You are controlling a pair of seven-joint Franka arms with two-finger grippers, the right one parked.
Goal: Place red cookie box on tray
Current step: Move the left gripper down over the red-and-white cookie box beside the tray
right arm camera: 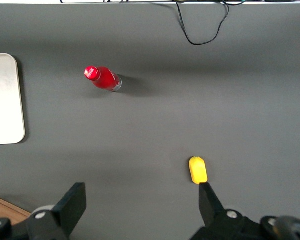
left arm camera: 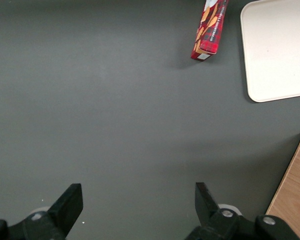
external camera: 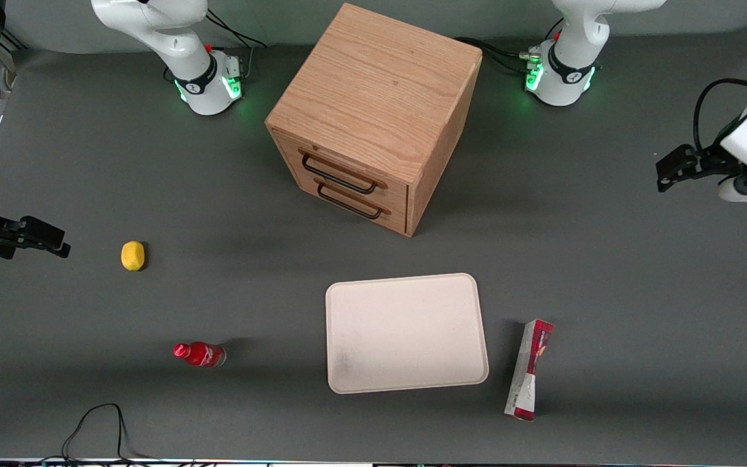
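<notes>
I see the red cookie box [external camera: 529, 370] lying flat on the grey counter [external camera: 639, 324], just beside the tray [external camera: 406, 332] on the side toward the working arm's end, with a narrow strip of bare counter between them. Its long axis runs roughly along the tray's short edge, slightly tilted, and one end reaches a little nearer the front camera than the tray's near rim. The tray itself is bare.

I judge the box a light, thin carton: stiff along its length, but with walls that could dent under a hard squeeze, and a printed finish that may be a bit slick. I would take it across its narrow width near the middle of its length so it hangs level, closing just enough to hold.

My end effector [external camera: 675, 167] hangs above the counter well away from the box, farther from the front camera than the tray and out toward the working arm's end. In the left wrist view its fingers [left arm camera: 70, 202] stand wide apart with nothing between them, the box and tray both ahead.

Relative to the tray, the wooden drawer cabinet [external camera: 373, 117] stands farther from the front camera; a small red bottle [external camera: 200, 354] and a yellow lemon-like object [external camera: 132, 255] lie toward the parked arm's end.
</notes>
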